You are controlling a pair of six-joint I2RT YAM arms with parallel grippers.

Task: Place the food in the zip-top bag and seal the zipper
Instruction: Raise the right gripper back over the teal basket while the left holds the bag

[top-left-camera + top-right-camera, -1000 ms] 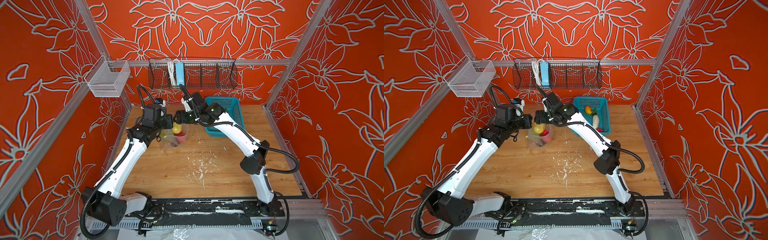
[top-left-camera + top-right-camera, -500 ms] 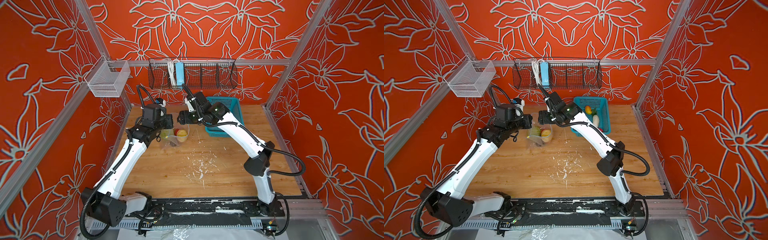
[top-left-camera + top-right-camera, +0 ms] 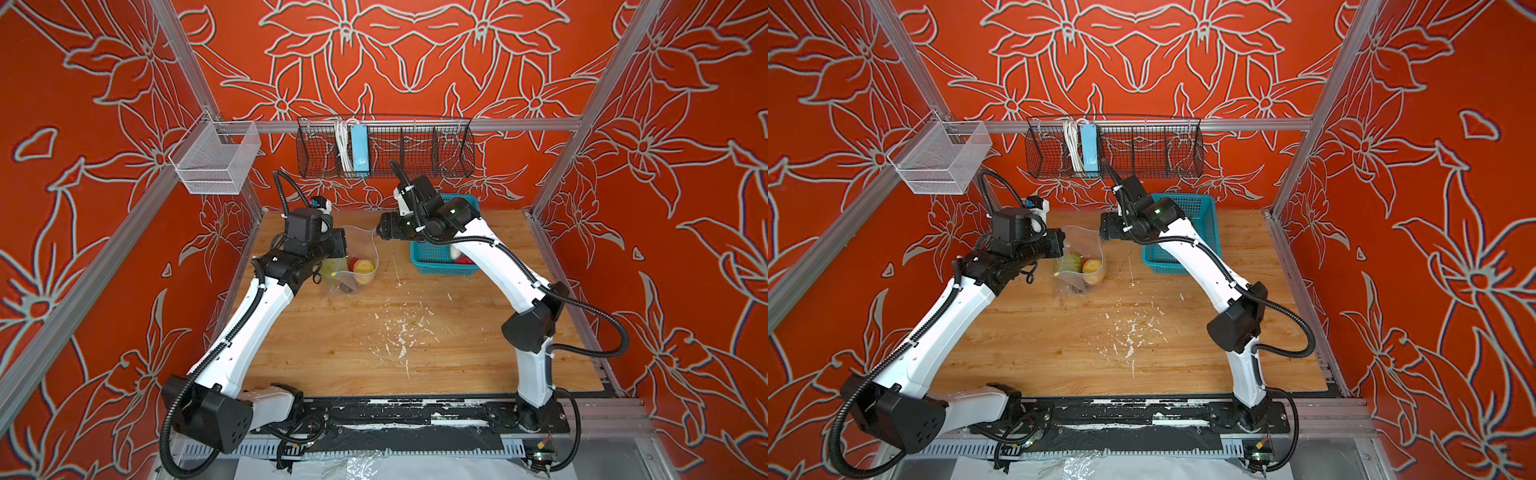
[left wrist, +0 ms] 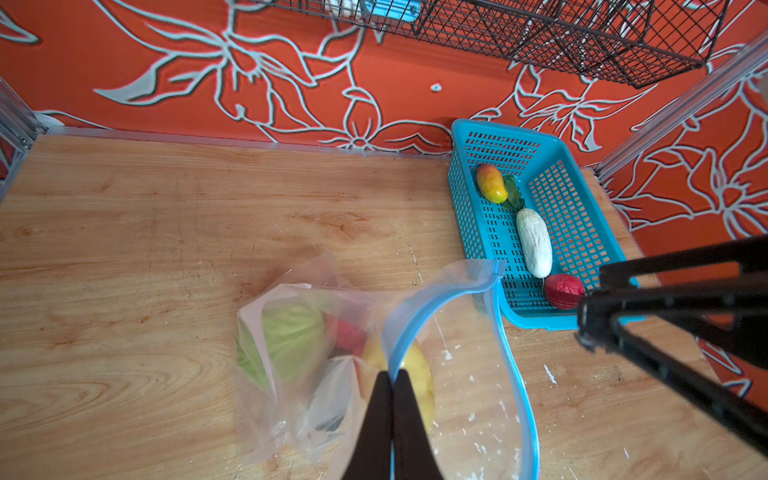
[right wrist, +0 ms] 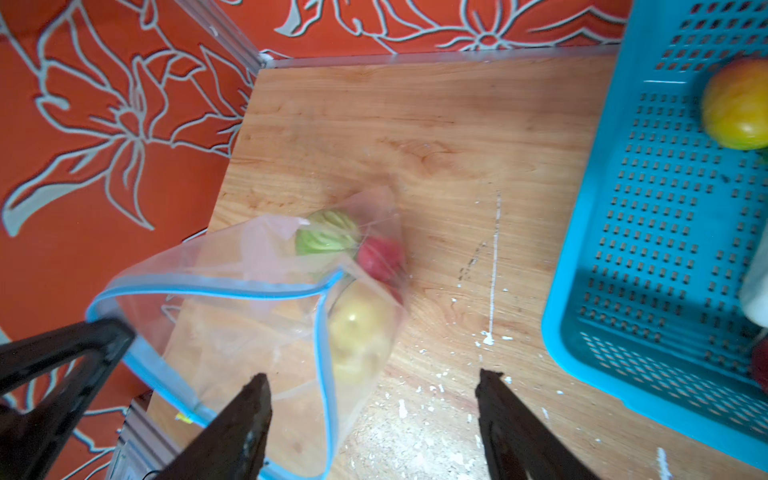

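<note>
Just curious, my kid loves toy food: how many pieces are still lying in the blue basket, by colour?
Orange-yellow mango: 1
White radish: 1
Red fruit: 1
Total: 3

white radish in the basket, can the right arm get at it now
Probably yes: the right fingers are open and empty, and the white radish lies uncovered in the open-topped basket close by that arm.
</note>
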